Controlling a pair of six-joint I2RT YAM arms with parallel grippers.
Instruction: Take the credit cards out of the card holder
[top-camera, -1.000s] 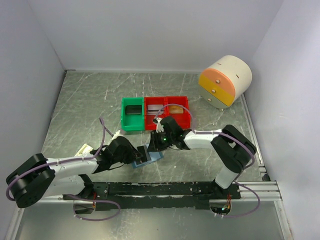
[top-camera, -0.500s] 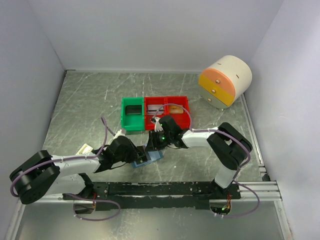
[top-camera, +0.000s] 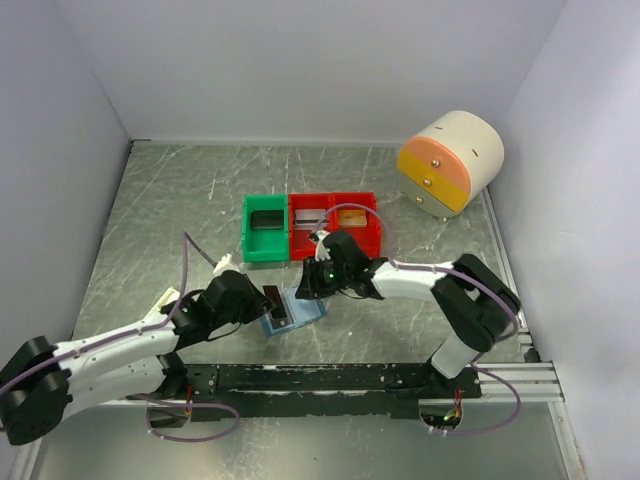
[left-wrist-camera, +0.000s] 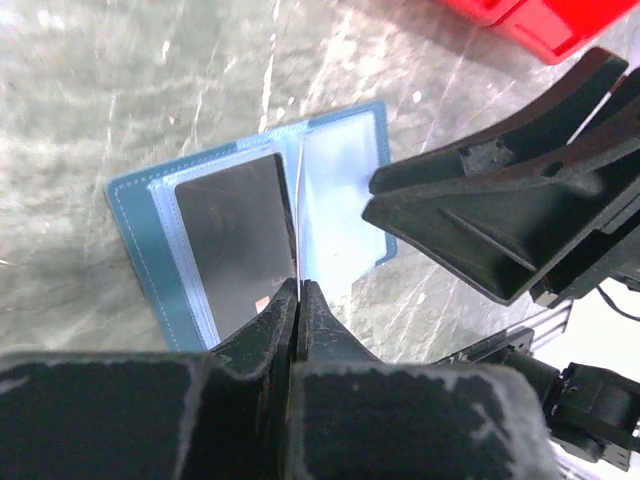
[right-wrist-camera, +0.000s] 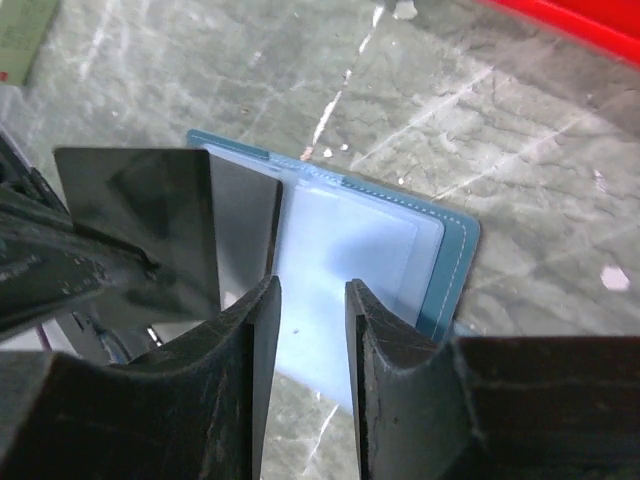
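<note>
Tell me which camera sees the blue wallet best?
The left wrist camera: the wallet lies open, both pages showing, a dark card in one pocket. The right wrist view hides part behind fingers and a held card; the top view shows it tiny.

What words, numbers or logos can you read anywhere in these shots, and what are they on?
No text can be read in any view.
Dark grey card in the card holder: a small red and pale mark near its lower edge, too blurred to read.
Small cream box, left in the top view: too small to read.
</note>
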